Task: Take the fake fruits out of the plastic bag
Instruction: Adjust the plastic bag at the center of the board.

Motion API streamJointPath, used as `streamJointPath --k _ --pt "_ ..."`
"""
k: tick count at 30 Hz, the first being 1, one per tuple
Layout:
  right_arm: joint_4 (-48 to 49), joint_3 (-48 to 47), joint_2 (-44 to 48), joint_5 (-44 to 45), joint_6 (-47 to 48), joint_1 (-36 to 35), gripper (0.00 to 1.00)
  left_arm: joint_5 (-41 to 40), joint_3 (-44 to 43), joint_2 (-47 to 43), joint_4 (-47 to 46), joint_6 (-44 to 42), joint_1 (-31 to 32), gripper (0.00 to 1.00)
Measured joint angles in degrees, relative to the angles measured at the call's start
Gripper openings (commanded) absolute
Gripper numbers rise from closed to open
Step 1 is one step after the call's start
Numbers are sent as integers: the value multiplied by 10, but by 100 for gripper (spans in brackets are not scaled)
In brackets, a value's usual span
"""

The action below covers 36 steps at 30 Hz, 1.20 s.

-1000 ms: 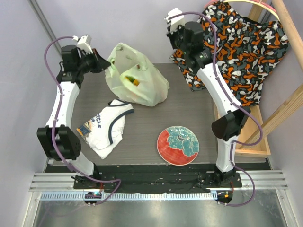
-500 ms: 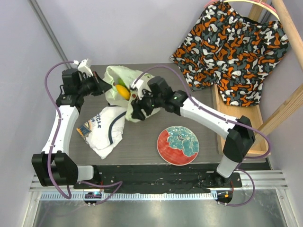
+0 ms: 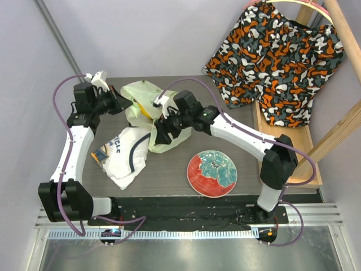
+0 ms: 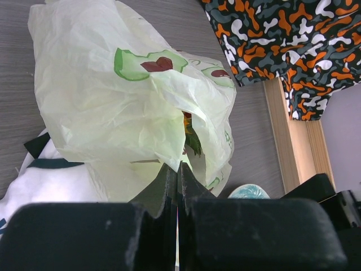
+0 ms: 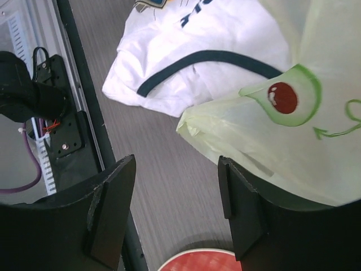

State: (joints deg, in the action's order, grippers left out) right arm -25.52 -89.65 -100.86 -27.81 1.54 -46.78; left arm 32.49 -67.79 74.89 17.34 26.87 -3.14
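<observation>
The pale-green plastic bag [image 3: 141,93] with avocado prints lies crumpled at the table's back left, its near part draped toward the T-shirt. My left gripper [image 3: 123,104] is shut on the bag's left edge; in the left wrist view its jaws [image 4: 178,167] pinch the film. Through a gap in the plastic bag [image 4: 113,101] a fake fruit [image 4: 189,133] shows as a bit of orange with green leaves. My right gripper [image 3: 159,134] hovers open over the bag's near edge [image 5: 293,141], nothing between its fingers [image 5: 113,209].
A white T-shirt [image 3: 127,152] with dark trim lies left of centre, partly under the bag. A red plate [image 3: 212,173] with teal pattern sits near the front right. Patterned orange-black cloth [image 3: 276,56] hangs over a wooden frame [image 3: 287,158] at the right.
My right arm swung down from the back right to the bag and its gripper opened. The bag sank and crumpled lower, and the yellow fruit seen at its mouth still shows.
</observation>
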Motion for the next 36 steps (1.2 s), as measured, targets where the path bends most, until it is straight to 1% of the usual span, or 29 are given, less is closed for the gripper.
streamJointPath --k 3,11,19,20,22,23,27,30,36 --pt "2 11 -6 -13 -8 -5 72 0 1 0 -5 2 -1 0" --pt "45 25 -73 -28 -76 -12 73 -2 21 0 -9 1 -3 0" --pt "53 7 -138 12 -108 -23 77 -4 26 -1 -10 2 -7 0" --pt "54 5 -142 19 -110 -23 80 -4 26 -1 -10 2 -8 0" --pt "62 5 -146 28 -114 -25 81 -4 26 -2 -10 2 -9 0" --pt "69 5 -148 30 -114 -26 99 -4 26 -3 -10 3 -10 0" --pt "109 4 -156 53 -107 -32 100 -4 28 -12 -10 3 -11 0" --pt "162 19 -155 109 -70 -52 99 -3 28 -17 -9 3 -11 0" --pt "220 38 -179 229 1 -108 90 -3 28 -18 -8 11 -11 0"
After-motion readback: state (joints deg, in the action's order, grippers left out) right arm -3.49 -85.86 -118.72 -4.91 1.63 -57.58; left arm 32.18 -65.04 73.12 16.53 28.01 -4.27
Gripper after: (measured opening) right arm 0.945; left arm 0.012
